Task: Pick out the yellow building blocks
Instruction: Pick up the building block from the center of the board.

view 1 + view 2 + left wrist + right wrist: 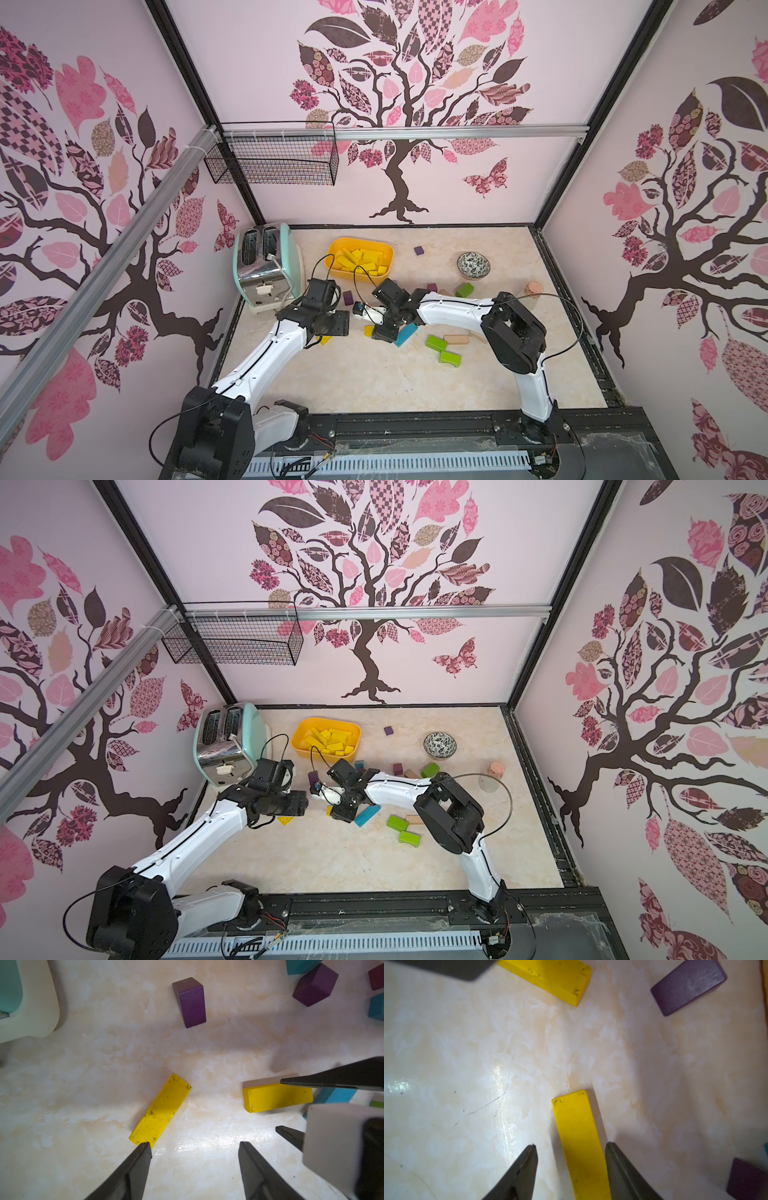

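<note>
Two yellow building blocks lie on the marble tabletop. A flat scuffed bar (161, 1109) has its near end at one fingertip of my left gripper (194, 1145), which is open with only bare table between its fingers. The other bar (579, 1136) stands on its edge between the fingers of my right gripper (571, 1145). That gripper is open, with one finger close to the bar and a gap at the other. In both top views the wrists meet left of centre, with a bit of each bar (368, 331) (285, 820) showing. Several more yellow blocks (361, 262) lie in the orange-yellow tub (361, 241).
A mint toaster (266, 266) stands at the back left beside the left arm. Purple blocks (192, 1001), a blue bar (405, 334), green blocks (436, 343) and a tan block (456, 339) are scattered nearby. A patterned bowl (473, 264) and a jar (530, 293) stand to the right.
</note>
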Controlling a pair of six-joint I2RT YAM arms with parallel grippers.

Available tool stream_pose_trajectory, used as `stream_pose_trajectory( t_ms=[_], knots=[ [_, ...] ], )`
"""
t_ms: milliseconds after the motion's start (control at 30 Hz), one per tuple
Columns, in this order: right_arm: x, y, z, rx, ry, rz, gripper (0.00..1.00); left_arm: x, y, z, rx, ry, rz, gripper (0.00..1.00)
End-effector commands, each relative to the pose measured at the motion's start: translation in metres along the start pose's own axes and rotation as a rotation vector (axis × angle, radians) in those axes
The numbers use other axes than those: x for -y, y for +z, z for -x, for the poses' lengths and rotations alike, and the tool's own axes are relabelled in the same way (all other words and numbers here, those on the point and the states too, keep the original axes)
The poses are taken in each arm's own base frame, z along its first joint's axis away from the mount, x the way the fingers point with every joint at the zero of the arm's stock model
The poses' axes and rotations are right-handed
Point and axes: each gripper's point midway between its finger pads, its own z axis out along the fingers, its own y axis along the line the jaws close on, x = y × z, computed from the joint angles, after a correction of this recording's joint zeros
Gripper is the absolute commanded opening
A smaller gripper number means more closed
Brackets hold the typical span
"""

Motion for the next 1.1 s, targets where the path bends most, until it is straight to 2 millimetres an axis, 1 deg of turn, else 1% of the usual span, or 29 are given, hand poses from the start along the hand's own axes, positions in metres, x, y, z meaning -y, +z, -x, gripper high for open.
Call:
stream_pose_trajectory(
  t_ms=[0, 167, 300, 400, 467, 600, 733, 867, 1067],
  knots=[
    [0.000, 0.004, -0.007, -0.047, -0.036, 0.017, 0.57, -0.004, -0.003, 0.004, 0.021, 0.004, 0.019, 0.73],
    [-0.003, 0.010, -0.017, -0.091, -0.046, 0.033, 0.55, -0.004, -0.004, 0.005, 0.027, 0.002, 0.021, 0.73],
    [0.006, 0.018, -0.026, -0.118, -0.074, -0.014, 0.56, -0.004, -0.005, 0.006, 0.029, 0.004, 0.024, 0.73],
    [0.008, 0.025, -0.035, -0.174, -0.098, -0.011, 0.52, -0.005, -0.007, 0.007, 0.039, 0.001, 0.027, 0.73],
    [0.007, 0.025, -0.036, -0.188, -0.111, -0.003, 0.48, -0.005, -0.009, 0.007, 0.048, -0.002, 0.026, 0.73],
    [0.008, 0.017, -0.029, -0.155, -0.151, -0.012, 0.41, -0.006, -0.013, 0.008, 0.068, -0.006, 0.026, 0.73],
    [0.011, 0.002, -0.011, -0.094, -0.169, -0.037, 0.35, -0.007, -0.016, 0.009, 0.081, -0.006, 0.028, 0.74],
    [0.013, -0.008, 0.001, -0.042, -0.178, -0.057, 0.33, -0.006, -0.016, 0.010, 0.084, -0.006, 0.027, 0.74],
    [0.022, -0.026, 0.015, 0.010, -0.193, -0.125, 0.29, -0.010, -0.021, 0.012, 0.103, -0.006, 0.045, 0.74]
  ],
)
